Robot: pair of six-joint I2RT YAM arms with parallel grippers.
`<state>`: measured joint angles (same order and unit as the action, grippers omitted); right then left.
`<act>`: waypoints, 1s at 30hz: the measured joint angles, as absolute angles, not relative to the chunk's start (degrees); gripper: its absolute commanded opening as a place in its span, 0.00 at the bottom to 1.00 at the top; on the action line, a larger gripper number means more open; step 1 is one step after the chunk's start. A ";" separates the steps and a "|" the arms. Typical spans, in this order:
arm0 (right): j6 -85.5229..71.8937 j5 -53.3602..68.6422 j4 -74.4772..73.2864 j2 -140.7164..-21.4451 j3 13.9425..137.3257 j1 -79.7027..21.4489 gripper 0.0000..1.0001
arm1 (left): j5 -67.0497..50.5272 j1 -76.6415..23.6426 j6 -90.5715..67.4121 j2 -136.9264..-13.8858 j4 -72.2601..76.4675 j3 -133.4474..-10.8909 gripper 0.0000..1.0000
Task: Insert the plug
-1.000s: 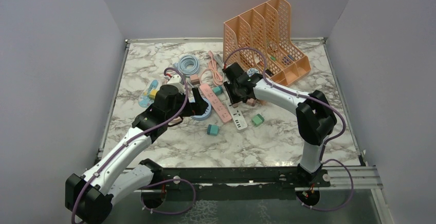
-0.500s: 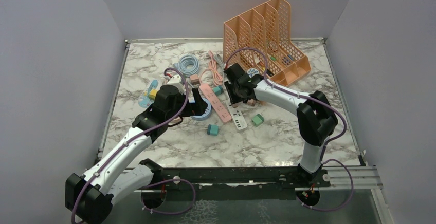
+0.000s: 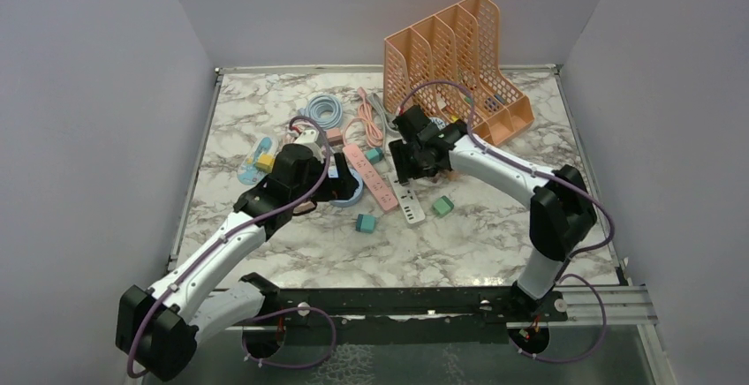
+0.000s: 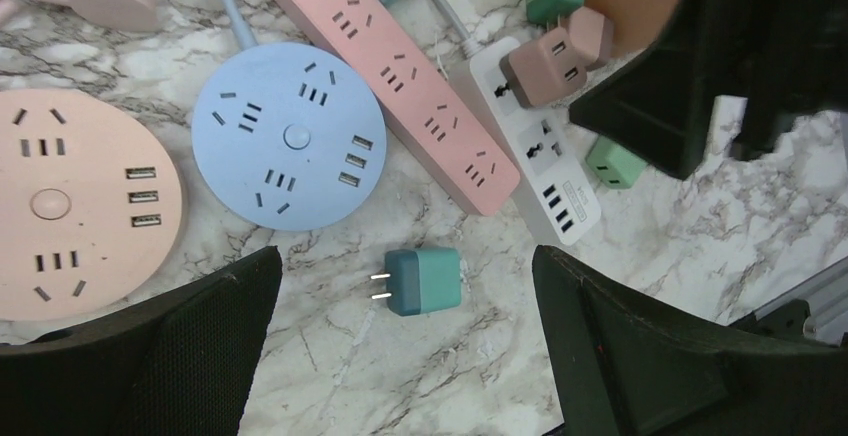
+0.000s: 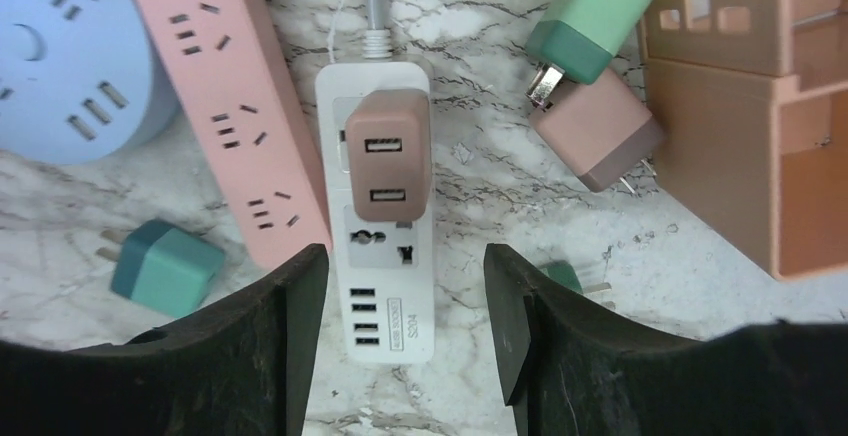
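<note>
A white power strip [image 5: 385, 256] lies on the marble table, with a brown plug [image 5: 388, 161] seated in its upper socket. My right gripper [image 5: 405, 296] is open and empty, its fingers to either side of the strip's USB end and above it. In the top view the right gripper [image 3: 408, 162] hangs over the white strip [image 3: 411, 207]. My left gripper [image 4: 407, 291] is open and empty above a loose teal plug [image 4: 425, 281], which lies on its side with its prongs pointing left. The left gripper [image 3: 340, 186] is beside the blue round socket [image 3: 351, 192].
A pink power strip [image 4: 400, 76] lies between the blue round socket [image 4: 288, 136] and the white strip. A pink round socket [image 4: 70, 196] is at the left. A second brown plug [image 5: 598, 131], green plugs [image 5: 595, 11] and an orange file rack [image 3: 459, 58] stand to the right. Cable coils [image 3: 322, 111] lie behind.
The right arm's elbow has swung to the right and its wrist has shifted slightly over the white strip. The left arm has barely moved.
</note>
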<state>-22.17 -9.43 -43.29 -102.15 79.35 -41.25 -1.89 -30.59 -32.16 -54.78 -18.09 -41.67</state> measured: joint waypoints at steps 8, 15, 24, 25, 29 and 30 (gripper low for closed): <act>-25.71 -5.50 -39.70 -89.58 71.37 -41.32 0.56 | -9.08 -30.59 -33.67 -63.51 -18.70 -41.71 0.76; -30.09 0.69 -33.76 -83.18 60.53 -44.23 0.55 | -10.94 -31.44 -37.36 -66.54 -17.21 -39.46 0.76; -36.69 6.76 -24.32 -77.52 50.00 -45.80 0.55 | -10.90 -34.81 -41.78 -73.19 -13.85 -34.33 0.72; -37.52 6.85 -23.79 -77.14 49.34 -45.80 0.55 | -10.90 -34.94 -42.00 -73.65 -13.32 -33.98 0.72; -39.99 6.74 -22.22 -74.74 47.13 -45.80 0.55 | -10.85 -35.31 -42.59 -75.72 -11.64 -34.24 0.74; -40.60 6.70 -21.85 -74.00 46.57 -45.80 0.55 | -10.83 -35.66 -42.63 -76.38 -11.27 -34.44 0.75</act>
<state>-40.60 6.70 -21.85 -74.00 46.57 -45.80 -10.83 -35.66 -42.63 -76.38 -11.27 -34.44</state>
